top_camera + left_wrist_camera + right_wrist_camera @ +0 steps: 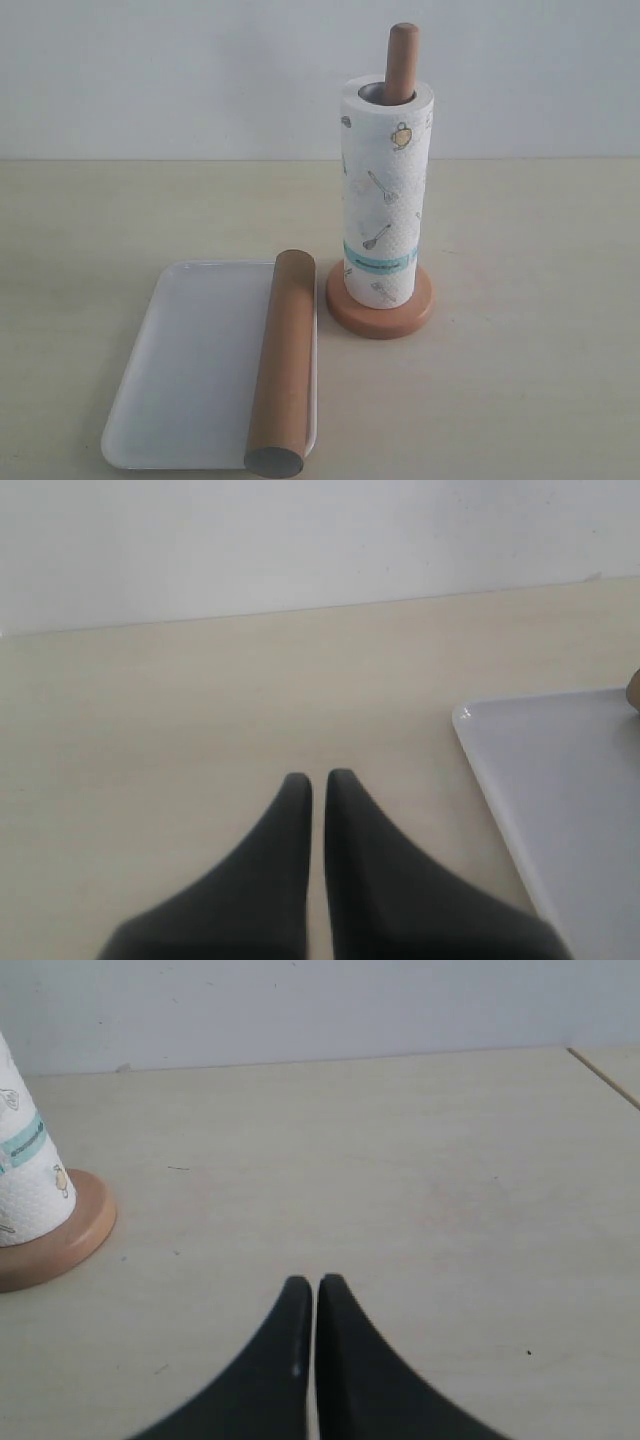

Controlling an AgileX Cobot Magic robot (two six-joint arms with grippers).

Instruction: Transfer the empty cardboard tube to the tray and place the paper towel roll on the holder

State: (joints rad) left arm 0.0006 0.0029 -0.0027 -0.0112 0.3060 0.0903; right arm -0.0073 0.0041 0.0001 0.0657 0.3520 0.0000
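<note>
The brown cardboard tube [283, 362] lies along the right side of the white tray [190, 370], its grey open end toward the front. The printed paper towel roll [385, 190] stands upright on the wooden holder [380, 310], with the post's rounded top [402, 60] rising out of its core. No gripper shows in the exterior view. My left gripper [318, 778] is shut with nothing in it, over bare table beside the tray's corner [560, 770]. Also shut and holding nothing, my right gripper [316, 1284] hovers apart from the holder's base [60, 1240] and the roll [25, 1175].
The pale wooden table [520, 380] stretches around the tray and the holder. A plain white wall [200, 70] rises behind the table's far edge. A table edge or seam [605, 1075] shows in the right wrist view.
</note>
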